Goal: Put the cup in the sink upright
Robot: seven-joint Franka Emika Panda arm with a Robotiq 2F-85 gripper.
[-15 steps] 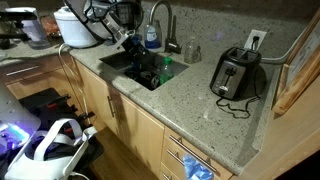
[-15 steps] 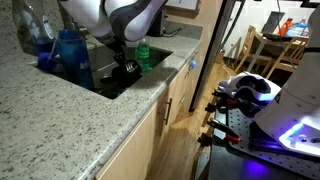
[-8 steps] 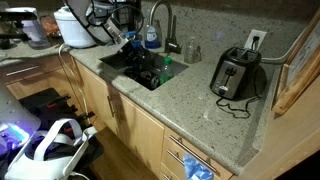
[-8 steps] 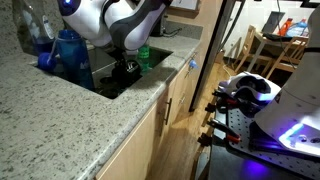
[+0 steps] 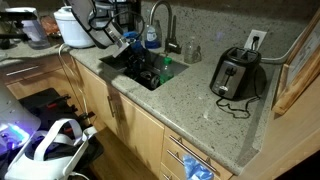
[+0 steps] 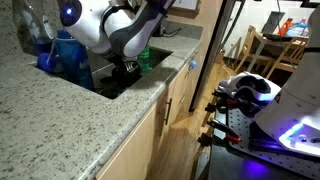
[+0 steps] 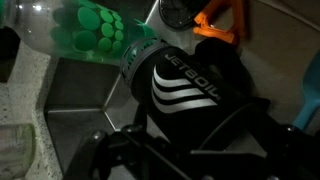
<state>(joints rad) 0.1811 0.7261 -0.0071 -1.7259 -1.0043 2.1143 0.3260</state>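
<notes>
The sink [image 5: 128, 62] is a dark basin sunk in speckled stone under a curved chrome faucet [image 5: 160, 20]; it also shows in an exterior view as the sink [image 6: 108, 85]. My gripper [image 5: 141, 67] hangs low inside the basin, seen too as the gripper [image 6: 128, 70]. In the wrist view a black Jetboil pot fills the middle, the gripper's jaws spread with the pot visible between them. I cannot pick out the cup for certain: only a blue sliver [image 7: 312, 95] shows at the right edge of the wrist view.
A green dotted bottle [image 7: 85, 30] lies in the basin beside the gripper, also seen as the green bottle [image 6: 143, 55]. A blue soap bottle [image 5: 151, 38] stands by the faucet. A toaster [image 5: 236, 72] sits on the counter. An orange item [image 7: 220, 20] lies near the basin.
The arm's upper links have come lower over the basin. The gripper stays low in the sink with its jaws unchanged.
</notes>
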